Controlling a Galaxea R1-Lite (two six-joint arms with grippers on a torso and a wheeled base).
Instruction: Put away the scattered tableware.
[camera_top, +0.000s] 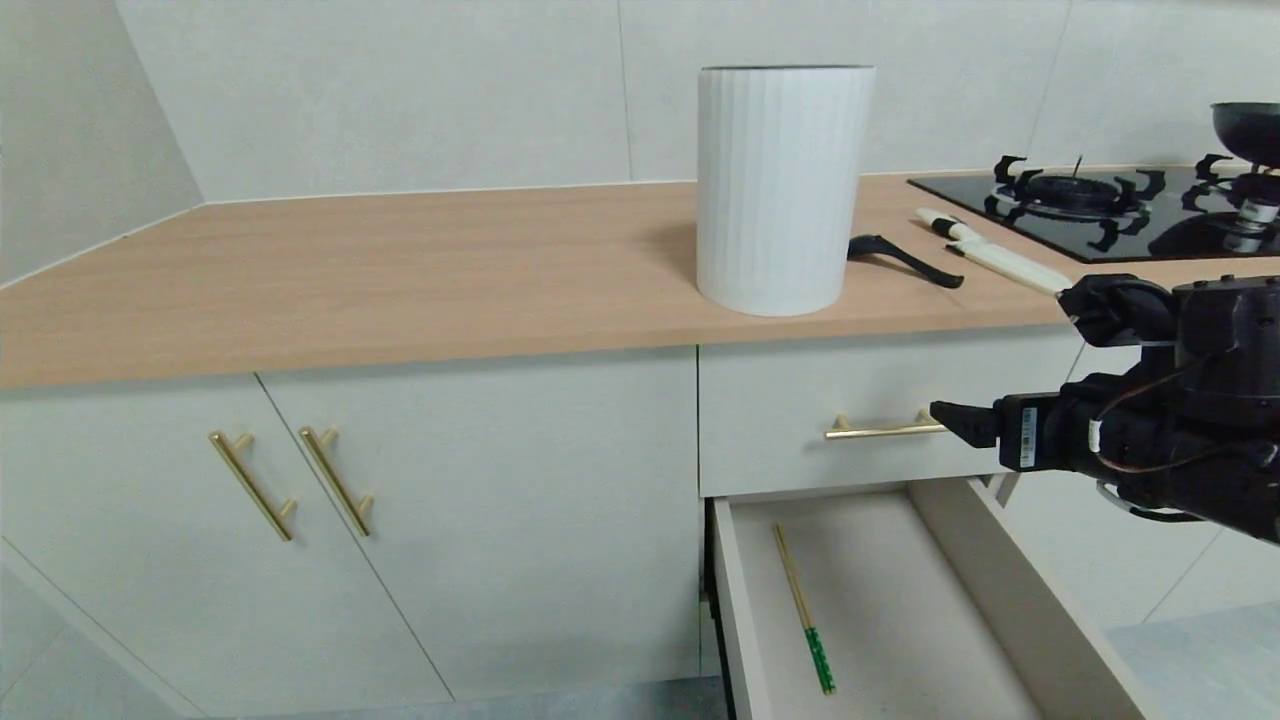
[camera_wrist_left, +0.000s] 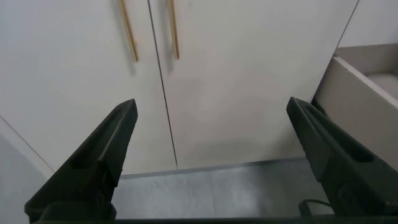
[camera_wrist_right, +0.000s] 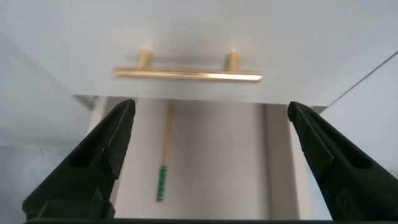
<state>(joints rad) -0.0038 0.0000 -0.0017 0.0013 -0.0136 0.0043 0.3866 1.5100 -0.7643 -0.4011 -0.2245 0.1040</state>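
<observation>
A pair of wooden chopsticks (camera_top: 800, 608) with green ends lies in the open lower drawer (camera_top: 1012, 592); the right wrist view has the chopsticks (camera_wrist_right: 164, 155) below the closed upper drawer's gold handle (camera_wrist_right: 187, 74). My right gripper (camera_top: 965, 422) (camera_wrist_right: 208, 155) hangs open and empty above the open drawer, just in front of that handle (camera_top: 884, 429). On the counter lie a white knife (camera_top: 992, 256) and a black-handled utensil (camera_top: 906, 260), beside a tall white ribbed holder (camera_top: 784, 190). My left gripper (camera_wrist_left: 211, 162) is open and empty, low in front of the cabinet doors.
A black gas hob (camera_top: 1100, 205) with a dark pot (camera_top: 1248, 128) sits at the counter's right end. Two cabinet doors with gold handles (camera_top: 290, 484) (camera_wrist_left: 151, 28) are shut to the left of the drawers. The counter's left half (camera_top: 350, 270) is bare wood.
</observation>
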